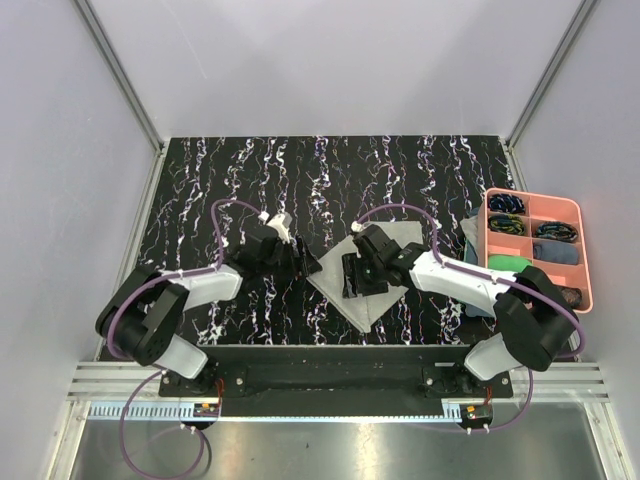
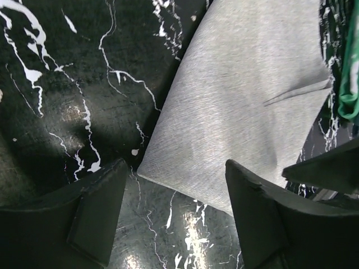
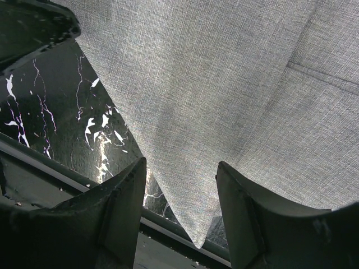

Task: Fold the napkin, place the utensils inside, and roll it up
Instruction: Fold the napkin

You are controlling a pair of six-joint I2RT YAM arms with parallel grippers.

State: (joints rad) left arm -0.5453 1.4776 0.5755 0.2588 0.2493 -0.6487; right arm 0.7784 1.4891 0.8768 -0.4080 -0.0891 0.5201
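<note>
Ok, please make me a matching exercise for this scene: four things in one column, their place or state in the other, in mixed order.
1 napkin
2 pink tray
3 left gripper
4 right gripper

A open, over the napkin's near corner
B at the right side of the table
C open, at the napkin's left corner
D lying in the table's middle

Pairs: 1-D, 2-B, 3-C, 4-A

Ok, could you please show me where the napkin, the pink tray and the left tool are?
napkin (image 1: 360, 312), top external view, the bare cloth by its near corner.
pink tray (image 1: 586, 255), top external view, its right wall.
left tool (image 2: 176, 168), left wrist view, midway between its fingertips.
</note>
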